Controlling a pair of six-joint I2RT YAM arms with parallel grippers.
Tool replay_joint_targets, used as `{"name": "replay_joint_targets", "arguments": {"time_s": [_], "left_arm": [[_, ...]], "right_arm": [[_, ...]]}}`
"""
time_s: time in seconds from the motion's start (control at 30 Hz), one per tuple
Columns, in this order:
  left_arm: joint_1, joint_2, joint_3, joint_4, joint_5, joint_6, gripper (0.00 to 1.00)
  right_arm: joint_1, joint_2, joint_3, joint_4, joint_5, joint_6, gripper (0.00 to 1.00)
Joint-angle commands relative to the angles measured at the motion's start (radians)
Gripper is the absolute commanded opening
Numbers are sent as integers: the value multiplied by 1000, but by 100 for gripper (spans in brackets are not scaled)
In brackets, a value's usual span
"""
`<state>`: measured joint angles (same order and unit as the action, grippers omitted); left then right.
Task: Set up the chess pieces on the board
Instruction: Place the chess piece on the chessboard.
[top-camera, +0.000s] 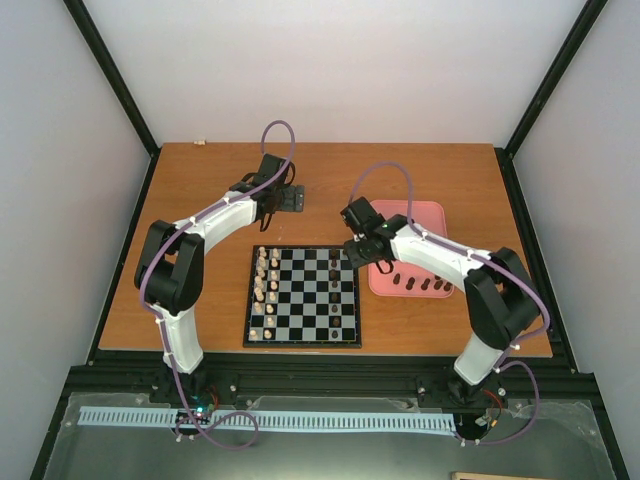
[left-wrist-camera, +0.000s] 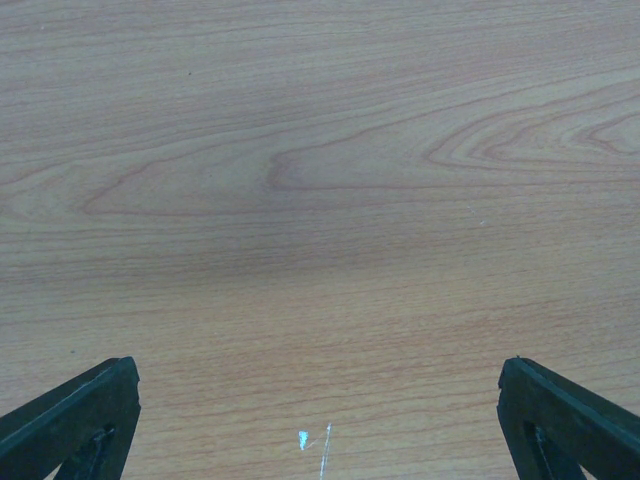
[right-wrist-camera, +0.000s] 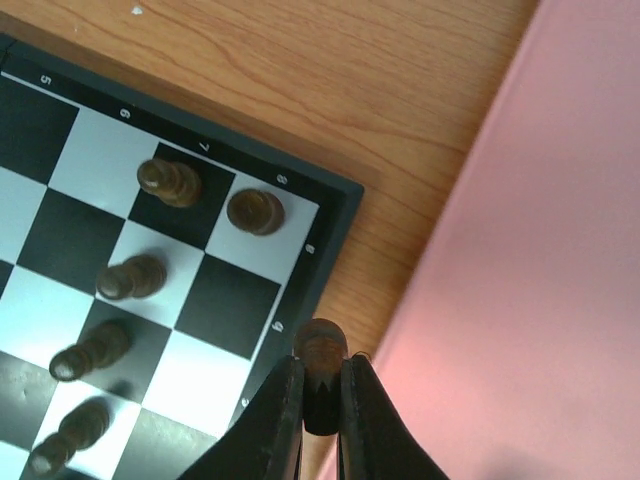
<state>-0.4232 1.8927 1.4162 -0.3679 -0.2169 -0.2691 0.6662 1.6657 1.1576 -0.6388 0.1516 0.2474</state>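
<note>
The held piece (right-wrist-camera: 322, 345), dark and small, is pinched between the fingers of the right end effector (right-wrist-camera: 322, 372), which are pressed tight on its sides. It hangs over the seam between the board (right-wrist-camera: 312, 262) and the pink tray (right-wrist-camera: 520, 300), just outside the black frame near the corner square.

On the board, five dark pieces (right-wrist-camera: 168, 182) show in the wrist view, clustered on the two files nearest that edge, some standing and some looking tilted. From above, the cream pieces (top-camera: 266, 285) fill two files on the opposite side, so that half looks done. The dark half is more than half done, by my judgement. A short row of dark pieces (top-camera: 420, 284) lies in the tray, waiting to be carried over, and the one in hand has no square yet.

The pieces already placed crowd the corner, so a lowering end effector could knock a neighbour. The raised frame also lies between tray and squares.

The left end effector (left-wrist-camera: 318, 372) hovers over bare worktop (left-wrist-camera: 320, 150) beyond the board, fingers spread wide and holding nothing, well apart from the work.
</note>
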Motion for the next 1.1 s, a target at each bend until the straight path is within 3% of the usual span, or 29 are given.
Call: {"name": "replay_joint_targets", "arguments": {"time_s": [0.0, 1.07], "left_arm": [[4, -4, 29, -8, -4, -4, 100], [5, -3, 26, -7, -10, -4, 100]], "right_arm": [[-7, 54, 67, 21, -39, -21, 7], [28, 185, 136, 13, -72, -34, 7]]}}
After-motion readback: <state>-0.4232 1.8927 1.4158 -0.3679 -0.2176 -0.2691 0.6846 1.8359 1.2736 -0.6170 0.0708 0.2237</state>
